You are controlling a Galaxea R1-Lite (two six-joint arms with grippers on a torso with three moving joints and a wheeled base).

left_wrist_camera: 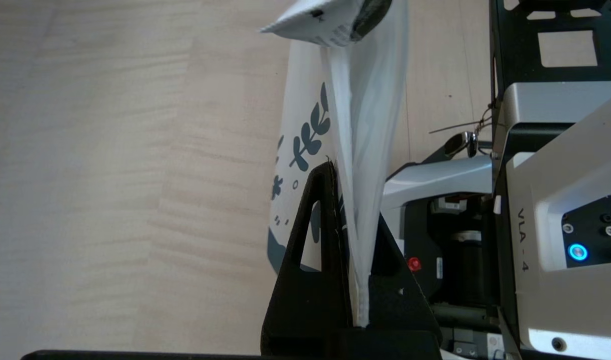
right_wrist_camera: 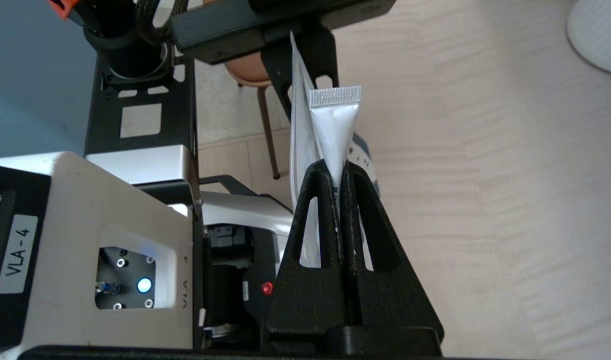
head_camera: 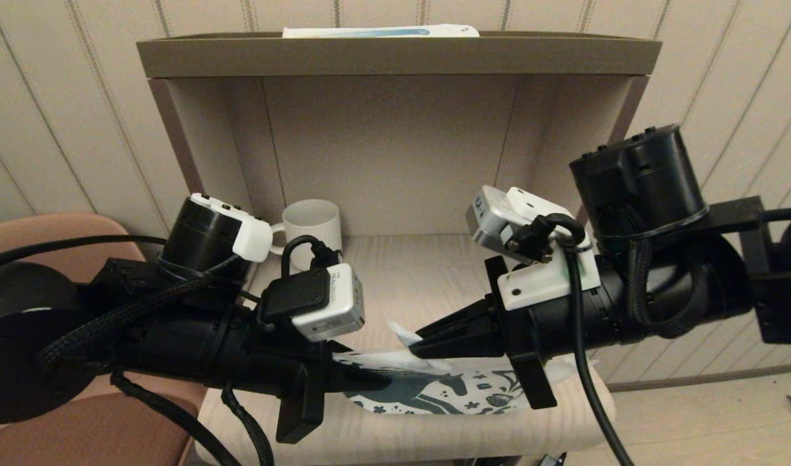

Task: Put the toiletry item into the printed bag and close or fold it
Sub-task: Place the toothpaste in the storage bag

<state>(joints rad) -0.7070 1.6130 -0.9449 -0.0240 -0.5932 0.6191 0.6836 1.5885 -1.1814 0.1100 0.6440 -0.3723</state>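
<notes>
Flanking bag, grippers; mug stands behind.

We cannot see the toiletry item's cap, buried inside the bag; at six o'clock, arms cover the printed bag's ends.

Head view: you look forward and down from above both arms onto the pale tabletop, with the mug at the back
Left wrist view: you sit close behind the left gripper, facing along its fingers at the printed bag
Right wrist view: you sit close behind the right gripper, facing the toiletry item
Shared: all three show the bag; both wrist views show the robot's base
</notes>
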